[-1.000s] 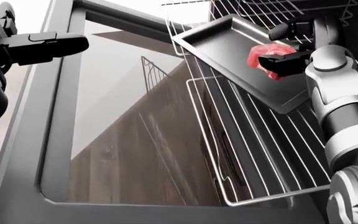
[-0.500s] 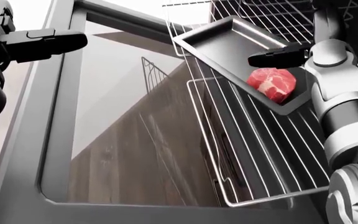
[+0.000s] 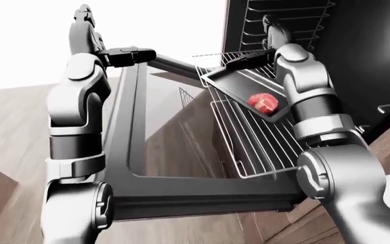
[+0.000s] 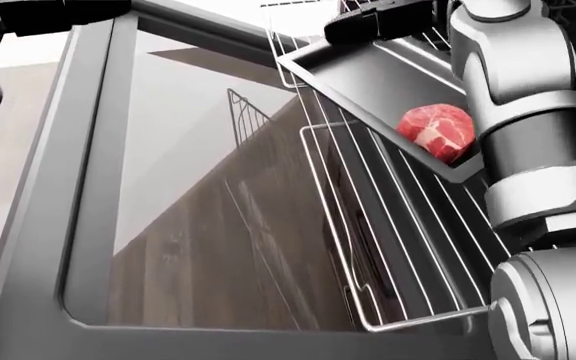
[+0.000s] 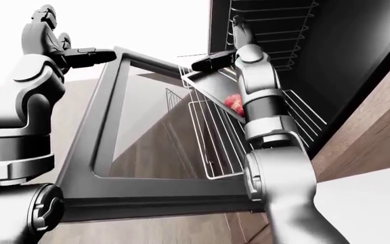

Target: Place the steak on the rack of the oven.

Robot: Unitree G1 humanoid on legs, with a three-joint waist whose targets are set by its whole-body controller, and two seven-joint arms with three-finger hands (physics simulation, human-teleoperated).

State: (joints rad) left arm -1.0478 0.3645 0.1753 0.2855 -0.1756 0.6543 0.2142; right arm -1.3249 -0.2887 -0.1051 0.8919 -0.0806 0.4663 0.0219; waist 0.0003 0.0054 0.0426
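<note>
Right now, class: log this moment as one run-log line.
steak: on tray, released | tray: on rack | right hand: open, above tray | left hand: open

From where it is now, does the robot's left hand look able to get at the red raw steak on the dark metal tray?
Probably not. The left hand is beyond the open glass oven door, at the door's top edge, while the red raw steak lies across it on the dark metal tray, beside the right arm.

Legible text, labels, brands, numbers, signs: none that I can read from my station. The oven door [image 4: 88,187], the baking tray [image 4: 368,75], the wire rack [image 3: 249,147] and my arms carry no markings.
</note>
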